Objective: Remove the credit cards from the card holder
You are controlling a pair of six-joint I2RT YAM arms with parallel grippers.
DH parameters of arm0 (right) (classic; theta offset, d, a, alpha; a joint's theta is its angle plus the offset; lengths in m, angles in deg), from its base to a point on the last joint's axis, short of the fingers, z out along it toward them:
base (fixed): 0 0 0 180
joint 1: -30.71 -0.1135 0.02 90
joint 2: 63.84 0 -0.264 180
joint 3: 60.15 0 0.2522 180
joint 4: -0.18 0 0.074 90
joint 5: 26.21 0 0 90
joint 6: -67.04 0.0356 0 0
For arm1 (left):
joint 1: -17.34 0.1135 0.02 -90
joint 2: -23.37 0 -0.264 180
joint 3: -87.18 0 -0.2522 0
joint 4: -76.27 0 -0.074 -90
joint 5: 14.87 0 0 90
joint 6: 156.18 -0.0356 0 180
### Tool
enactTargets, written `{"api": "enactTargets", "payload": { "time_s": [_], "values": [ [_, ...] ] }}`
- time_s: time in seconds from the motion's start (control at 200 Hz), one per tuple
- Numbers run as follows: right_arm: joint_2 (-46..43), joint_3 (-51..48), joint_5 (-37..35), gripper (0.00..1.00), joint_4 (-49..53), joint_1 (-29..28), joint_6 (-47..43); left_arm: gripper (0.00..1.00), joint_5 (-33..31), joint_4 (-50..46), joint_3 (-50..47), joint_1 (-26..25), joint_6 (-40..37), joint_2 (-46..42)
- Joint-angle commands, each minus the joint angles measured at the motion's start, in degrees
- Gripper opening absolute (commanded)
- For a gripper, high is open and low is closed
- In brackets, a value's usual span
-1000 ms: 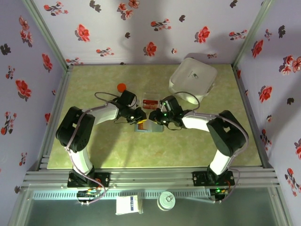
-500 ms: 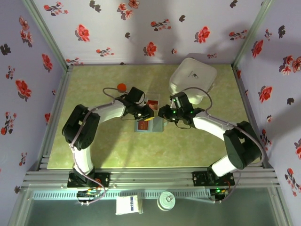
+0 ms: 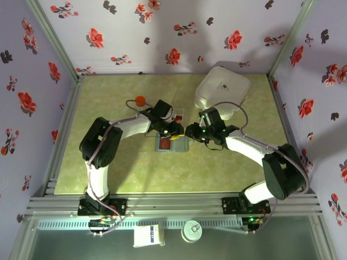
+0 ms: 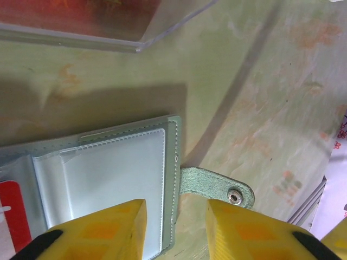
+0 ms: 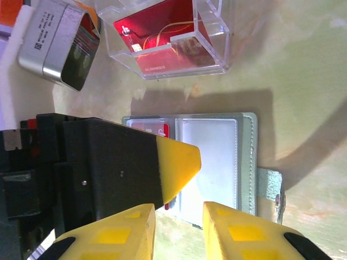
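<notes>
Lab test booth: floral-paper walls (image 3: 173, 32), alu rail frame (image 3: 173, 201), green tabletop (image 3: 135, 173).

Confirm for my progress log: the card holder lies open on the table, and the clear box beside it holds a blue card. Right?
Not quite: the card in the clear box is red, not blue, as the right wrist view shows. The card holder does lie open on the table beside it.

Your card holder (image 5: 212, 157) flat on the table (image 5: 303, 81), left gripper (image 4: 174, 222) and right gripper (image 5: 179, 222) over it, clear box (image 5: 179, 67) just behind.
</notes>
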Motion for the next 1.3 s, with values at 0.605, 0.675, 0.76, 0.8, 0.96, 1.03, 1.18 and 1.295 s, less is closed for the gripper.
{"api": "enactTargets", "payload": {
  "time_s": [0.605,0.675,0.76,0.8,0.96,1.03,1.18,1.295],
  "values": [
    [12.1,8.6,2.2,0.28,-1.5,-5.8,1.4,0.29,-2.0,-1.9,-13.5,10.3,-4.9,-11.8],
    [13.1,9.5,2.4,0.28,-1.4,-6.4,1.5,0.29,-1.8,-1.4,-14.7,10.7,-4.9,-12.0],
    [14.2,10.2,2.6,0.27,-1.3,-6.8,1.4,0.29,-1.8,-0.9,-15.5,10.7,-4.8,-11.7],
    [14.5,10.5,2.7,0.27,-1.2,-6.9,1.4,0.29,-1.9,-0.6,-15.8,10.7,-4.7,-11.5],
    [15.3,10.9,2.8,0.27,-1.0,-7.1,1.4,0.28,-2.4,0.3,-17.1,10.7,-4.0,-10.8],
    [15.5,11.0,2.9,0.27,-0.7,-7.1,1.2,0.28,-2.2,0.9,-17.6,10.7,-3.5,-10.8],
    [15.9,11.0,3.1,0.27,-0.5,-7.1,1.0,0.28,-2.0,1.8,-18.6,10.7,-2.7,-11.7],
    [16.3,11.3,3.3,0.27,-0.7,-7.2,1.2,0.28,-1.6,2.2,-18.8,10.5,-2.4,-12.0]
  ]
}}
